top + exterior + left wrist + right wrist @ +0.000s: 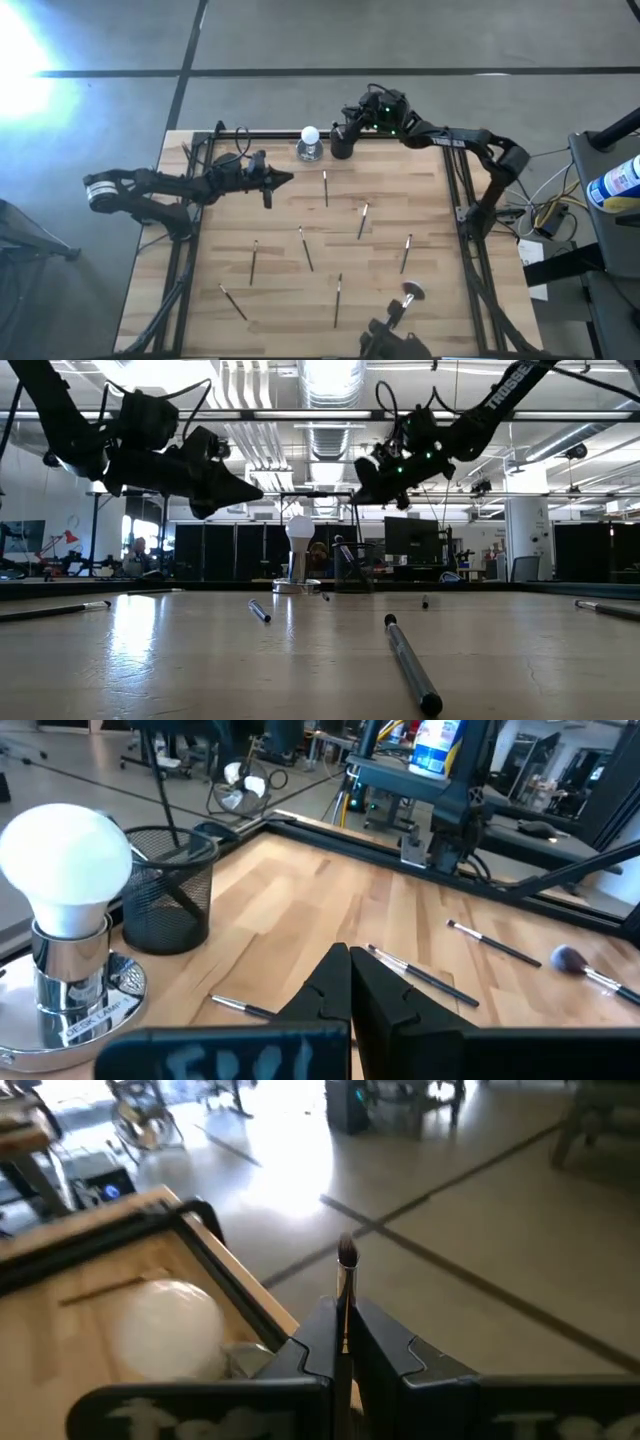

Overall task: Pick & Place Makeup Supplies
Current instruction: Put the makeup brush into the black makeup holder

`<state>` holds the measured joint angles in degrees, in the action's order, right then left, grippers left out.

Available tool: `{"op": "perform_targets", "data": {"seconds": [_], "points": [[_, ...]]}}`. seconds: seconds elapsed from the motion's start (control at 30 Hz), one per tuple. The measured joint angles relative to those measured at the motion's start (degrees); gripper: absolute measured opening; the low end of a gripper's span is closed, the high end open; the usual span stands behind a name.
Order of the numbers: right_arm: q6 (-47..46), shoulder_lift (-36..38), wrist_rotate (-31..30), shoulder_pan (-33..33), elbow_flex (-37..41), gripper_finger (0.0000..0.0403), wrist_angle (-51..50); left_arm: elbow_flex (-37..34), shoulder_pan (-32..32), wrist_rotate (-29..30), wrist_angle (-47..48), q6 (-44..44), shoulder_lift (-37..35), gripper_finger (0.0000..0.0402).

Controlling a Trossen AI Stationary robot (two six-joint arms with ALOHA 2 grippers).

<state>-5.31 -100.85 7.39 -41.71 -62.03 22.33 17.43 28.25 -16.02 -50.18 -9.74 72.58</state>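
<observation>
Several thin makeup brushes lie flat on the wooden table, among them one [325, 188] near the middle, another [363, 220], and a fluffy-headed one [410, 294] near the front edge. My right gripper [347, 122] hovers at the far edge by the black mesh cup [340, 147] and is shut on a brush [347, 1260]. The cup [170, 900] holds a dark stick. My left gripper [286, 180] hangs shut and empty above the table's left part, pointing level toward the middle; it also shows in the low view [252, 491]. My right gripper pinches a thin brush by its handle [346, 1298], a little below the small dark head, between its two fingers. The brush lies along the fingers, its head sticking out past their tips. It is lifted clear of the table, slanting slightly downward with the gripper.
A white light bulb on a shiny metal base [310, 137] stands beside the cup at the far edge. A dark metal frame [455, 180] runs around the table. More brushes lie at the front left [232, 302] and front middle [338, 300]. Bare wood lies at the far right.
</observation>
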Motion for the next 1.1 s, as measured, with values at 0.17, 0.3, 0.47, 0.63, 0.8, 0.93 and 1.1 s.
{"op": "perform_targets", "data": {"seconds": [0.17,0.3,0.47,0.63,0.8,0.93,1.1], "points": [[-0.96,-2.90,0.62,-0.35,0.03,0.0013,0.09,0.00,0.00,1.28,0.14,-0.46,0.11,0.0000],[-1.39,-3.69,0.65,-0.17,0.12,0.0013,-1.06,0.00,0.00,1.30,0.16,-1.31,0.11,0.0000],[-2.39,-4.27,0.29,-0.20,0.14,0.0025,-3.26,0.00,0.00,1.34,1.06,-2.64,0.11,0.0000],[-2.05,-4.27,0.27,-0.17,0.14,0.0039,-4.90,0.00,0.00,3.47,3.84,-3.69,0.12,0.0000],[-3.43,-4.27,0.09,-0.17,0.14,0.0039,-6.01,-0.06,-0.11,3.66,4.99,-4.77,0.13,0.0000],[-3.58,-4.14,0.00,-0.17,0.01,0.0049,-7.44,-0.25,-0.23,3.66,5.30,-6.15,0.13,0.0000],[-1.54,-1.43,1.30,-0.17,-0.21,0.0069,-11.70,-0.37,-0.26,3.71,7.28,-8.91,0.13,0.0000]]}}
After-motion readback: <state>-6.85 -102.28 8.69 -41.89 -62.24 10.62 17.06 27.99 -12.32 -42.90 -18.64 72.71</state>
